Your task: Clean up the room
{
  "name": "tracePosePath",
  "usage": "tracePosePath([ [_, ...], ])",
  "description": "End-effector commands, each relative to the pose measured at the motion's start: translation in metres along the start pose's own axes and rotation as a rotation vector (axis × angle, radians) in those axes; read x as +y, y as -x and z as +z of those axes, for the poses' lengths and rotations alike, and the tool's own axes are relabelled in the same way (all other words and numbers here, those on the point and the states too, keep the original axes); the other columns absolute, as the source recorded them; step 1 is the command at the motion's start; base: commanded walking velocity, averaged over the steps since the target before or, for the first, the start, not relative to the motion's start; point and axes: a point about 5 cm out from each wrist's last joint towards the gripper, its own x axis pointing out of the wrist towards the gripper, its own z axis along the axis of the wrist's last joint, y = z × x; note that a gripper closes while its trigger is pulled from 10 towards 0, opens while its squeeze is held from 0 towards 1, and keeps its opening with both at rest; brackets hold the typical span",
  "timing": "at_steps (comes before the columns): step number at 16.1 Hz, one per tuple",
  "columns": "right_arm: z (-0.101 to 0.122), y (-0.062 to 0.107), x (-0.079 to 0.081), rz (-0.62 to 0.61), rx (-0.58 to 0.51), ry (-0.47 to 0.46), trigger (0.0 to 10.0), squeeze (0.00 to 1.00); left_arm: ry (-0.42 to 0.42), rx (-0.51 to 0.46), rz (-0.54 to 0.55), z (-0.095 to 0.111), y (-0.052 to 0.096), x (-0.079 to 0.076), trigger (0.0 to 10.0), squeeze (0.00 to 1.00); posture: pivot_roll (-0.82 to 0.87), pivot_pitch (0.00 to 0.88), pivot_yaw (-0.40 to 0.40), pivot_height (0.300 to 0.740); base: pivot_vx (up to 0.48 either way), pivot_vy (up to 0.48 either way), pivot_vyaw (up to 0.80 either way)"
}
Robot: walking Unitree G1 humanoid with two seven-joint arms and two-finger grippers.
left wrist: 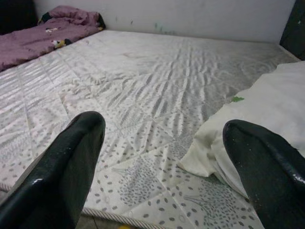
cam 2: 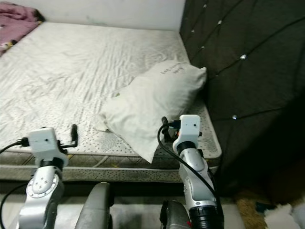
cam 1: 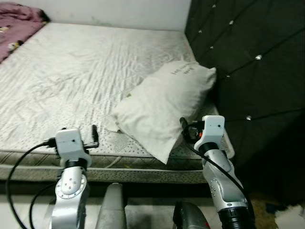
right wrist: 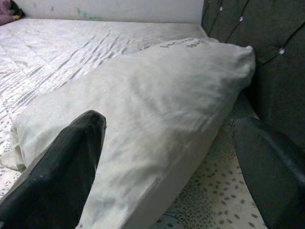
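Two hands are hovering low at the near edge of the bed (cam 1: 71, 71), lower part of the head views. Left hand (left wrist: 162, 157), lower left of frame, is sitting w/ fingers spread wide over the patterned mattress edge, gripping nothing; in its wrist view the pillow corner is lying just beside one finger (left wrist: 267, 167), not touching as far as can be seen. Right hand (right wrist: 171, 157), lower centre-right, is also standing spread, nothing pinched, w/ the pillow (cam 1: 164, 102) lying right before it and filling the gap btwn the fingers in its wrist view.

Pillow is white, creased, lying diagonally at the right side of the bed: upper end is resting against the dark tufted headboard (cam 1: 248, 62), lower corner is hanging slightly over the near mattress edge. Small dark lettering is showing near its upper end, too small to read. A crumpled purple blanket (cam 1: 16, 26) is bunching at the upper left corner, well apart from the pillow. Sheet is looking wrinkled across the middle.
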Motion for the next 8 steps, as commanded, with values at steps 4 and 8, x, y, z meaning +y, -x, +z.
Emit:
tracePosePath([
  [4,0.0038,-0.0009,-0.0015,0.009,-0.012,0.009,10.0,0.0,0.003,-0.026,-0.015,0.007,-0.0029,-0.0059,10.0,0.0,0.12,0.033,-0.059,0.603,0.0,0.0,0.0],
  [8,0.0032,-0.0011,-0.0007,0.017,-0.011,0.011,10.0,0.0,0.004,-0.025,-0.015,0.0065,-0.003,-0.0063,10.0,0.0,0.12,0.03,-0.061,0.572,0.0,0.0,0.0],
])
